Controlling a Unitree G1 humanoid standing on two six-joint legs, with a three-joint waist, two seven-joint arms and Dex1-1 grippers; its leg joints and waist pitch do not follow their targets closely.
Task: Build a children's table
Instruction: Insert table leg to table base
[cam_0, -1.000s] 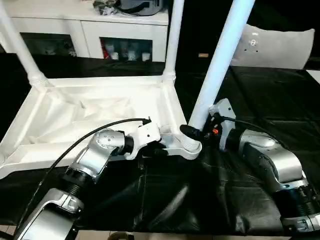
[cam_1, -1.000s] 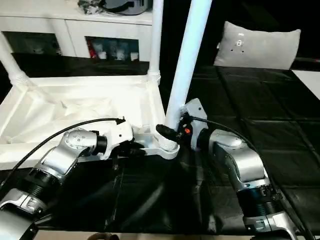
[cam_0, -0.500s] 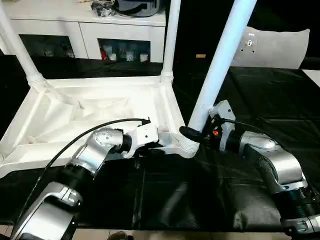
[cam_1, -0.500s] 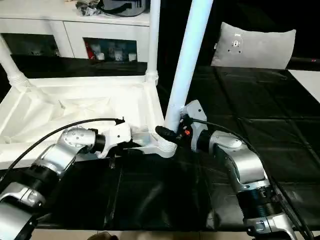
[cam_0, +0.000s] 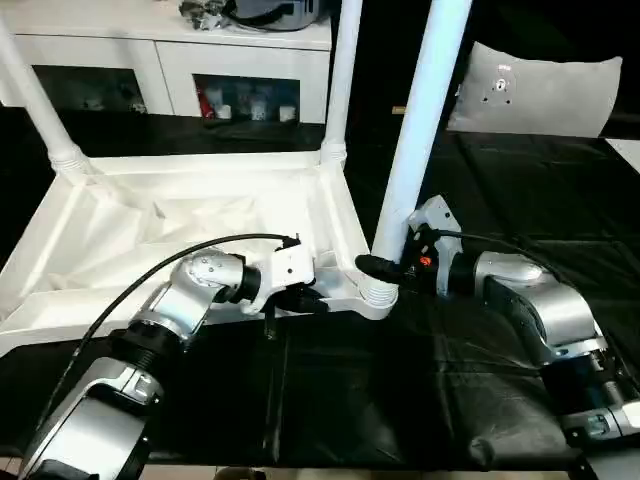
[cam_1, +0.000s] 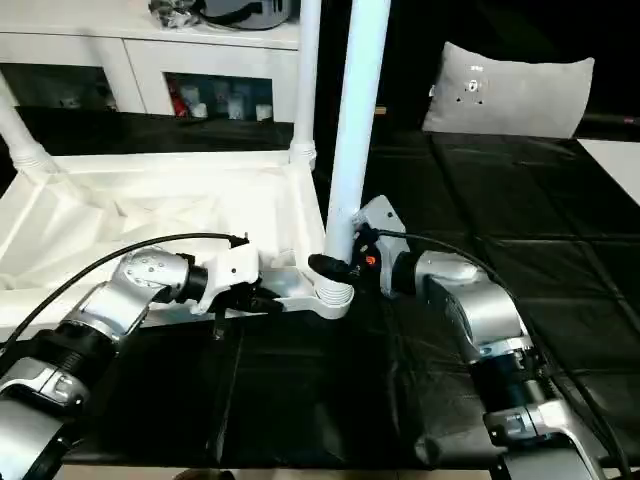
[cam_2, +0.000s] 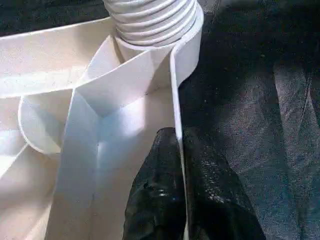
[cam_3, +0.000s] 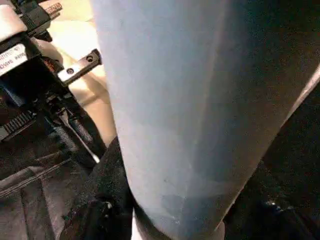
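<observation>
The children's table lies upside down on the black cloth, its white top (cam_0: 150, 230) showing the ribbed underside. My left gripper (cam_0: 305, 297) is shut on the thin near rim of the top (cam_2: 176, 100), one black finger (cam_2: 155, 200) on each side of the wall, just beside the near right corner socket (cam_0: 378, 296). My right gripper (cam_0: 385, 268) is shut around the base of a long white leg (cam_0: 415, 130) that stands nearly upright in that socket. In the right wrist view this leg (cam_3: 175, 100) sits between the fingers (cam_3: 100, 200).
Two more white legs stand in the far corners (cam_0: 340, 80) (cam_0: 35, 100). A white cabinet with glass doors (cam_0: 250, 60) runs along the back, and a grey cushion (cam_0: 530, 95) lies at the back right. Black cloth (cam_0: 400, 400) covers the surface in front.
My left gripper has closed onto the near rim. The leg in my right gripper has swung from leaning right to nearly upright.
</observation>
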